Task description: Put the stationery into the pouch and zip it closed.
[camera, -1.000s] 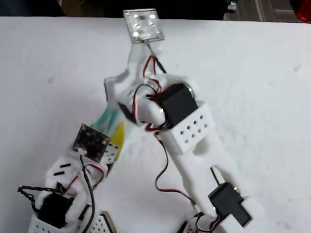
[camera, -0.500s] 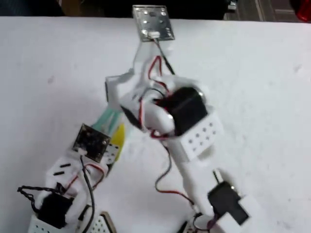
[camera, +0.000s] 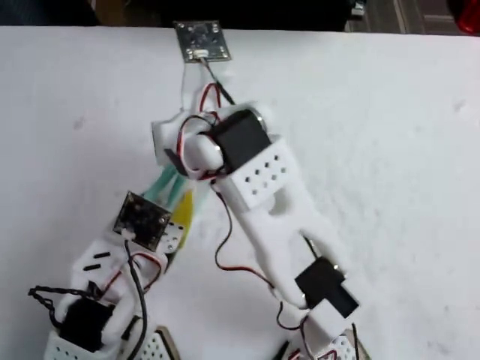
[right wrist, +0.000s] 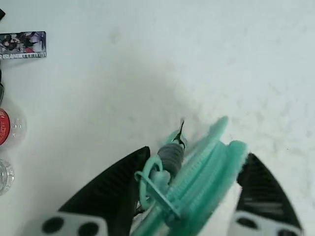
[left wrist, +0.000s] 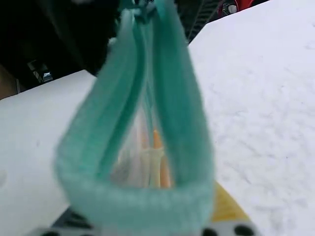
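Note:
A clear pouch with a teal zip edge (camera: 166, 186) is held up between the two arms. My left gripper (camera: 176, 206) is shut on its near end, with a yellow finger (left wrist: 224, 209) beside the teal band. The pouch mouth (left wrist: 142, 147) gapes open, and orange and white pens (left wrist: 156, 162) stand inside. At the far end, my right gripper (right wrist: 194, 162) is open around the pouch (right wrist: 206, 167). One black finger (right wrist: 113, 189) sits on each side, right by the zip slider and its loop pull (right wrist: 167, 155). From above, the right gripper (camera: 171, 146) hangs over that end.
A printed strip (right wrist: 22, 44) lies flat on the white table (camera: 390, 112) off to one side of the pouch. A red-capped clear object (right wrist: 4, 128) stands at the view's edge near it. The right arm's forearm (camera: 277, 217) crosses the middle of the table.
The right arm's wrist swung right, then back left and slightly nearer, with its forearm following. The left arm and its end of the pouch stayed put.

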### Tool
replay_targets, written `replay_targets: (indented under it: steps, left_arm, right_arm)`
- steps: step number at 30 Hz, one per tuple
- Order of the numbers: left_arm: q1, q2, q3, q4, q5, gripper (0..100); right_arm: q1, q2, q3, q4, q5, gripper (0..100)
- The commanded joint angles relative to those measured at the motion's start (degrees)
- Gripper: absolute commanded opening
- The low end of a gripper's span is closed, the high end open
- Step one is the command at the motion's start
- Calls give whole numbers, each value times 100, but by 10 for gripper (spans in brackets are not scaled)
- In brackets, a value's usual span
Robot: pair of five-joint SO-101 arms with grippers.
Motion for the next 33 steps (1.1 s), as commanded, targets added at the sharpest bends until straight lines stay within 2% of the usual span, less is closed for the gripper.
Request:
replay_targets:
  steps: [1,3,5,8,12,15,19,22,26,28,33]
  left_arm:
    - [13,31,-114,-9,-44,83]
    - [31,22,-185,26,-70,99]
    - [31,22,-290,176,-44,174]
    - [31,22,-545,510,-35,303]
    - [40,22,-905,826,-35,286]
    - [22,22,-1196,967,-35,286]
    - [-13,22,-1732,1134,-44,286]
    - [-31,22,-2303,1301,-53,286]
    - [-541,40,-2945,1310,-53,286]
    - [-822,40,-3077,1257,-70,286]
    - [-1393,66,-2778,870,-79,286]
  right_arm:
    - [127,4,-62,127,422,77]
    - [136,22,-193,119,818,9]
    - [145,4,-360,119,985,34]
    - [145,31,-774,119,1020,15]
    - [374,40,-1169,13,1020,17]
    - [804,40,-1266,-163,1160,17]
    - [1235,31,-1257,-330,2382,17]
    - [1358,-22,-1257,-286,3719,17]
    - [1358,-31,-1257,57,5354,17]
    - [1332,-31,-1213,163,5811,17]
    - [1341,-163,-1196,171,6277,17]
